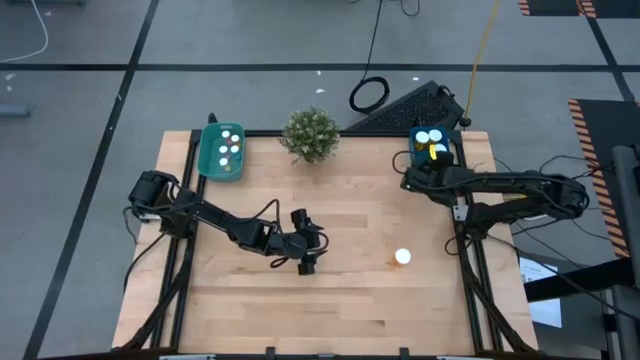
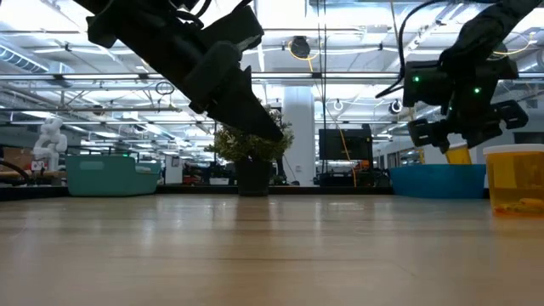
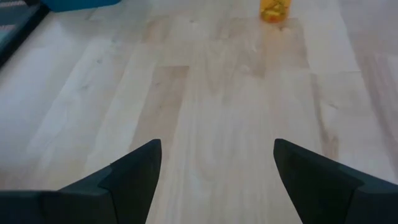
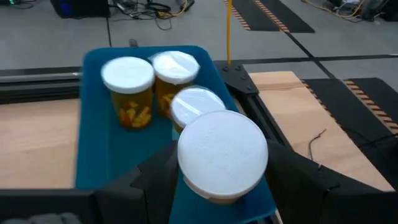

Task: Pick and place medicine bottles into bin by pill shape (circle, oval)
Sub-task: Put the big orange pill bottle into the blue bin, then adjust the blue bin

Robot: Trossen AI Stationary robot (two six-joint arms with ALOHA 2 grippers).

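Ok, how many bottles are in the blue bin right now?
3 bottles clustered in the blue bin; the right gripper holds a fourth bottle at its edge, perhaps hiding more.

Wooden table (image 1: 350, 300), small potted plant (image 1: 310, 133) at its far edge, coiled black cable (image 1: 368, 95) on the floor

no readable text, labels or signs anywhere

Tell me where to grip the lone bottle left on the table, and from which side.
Grip the bottle around its orange body just below the white cap, coming in from the left gripper's side. It stands upright with bare table all round, and that open gripper already faces it.
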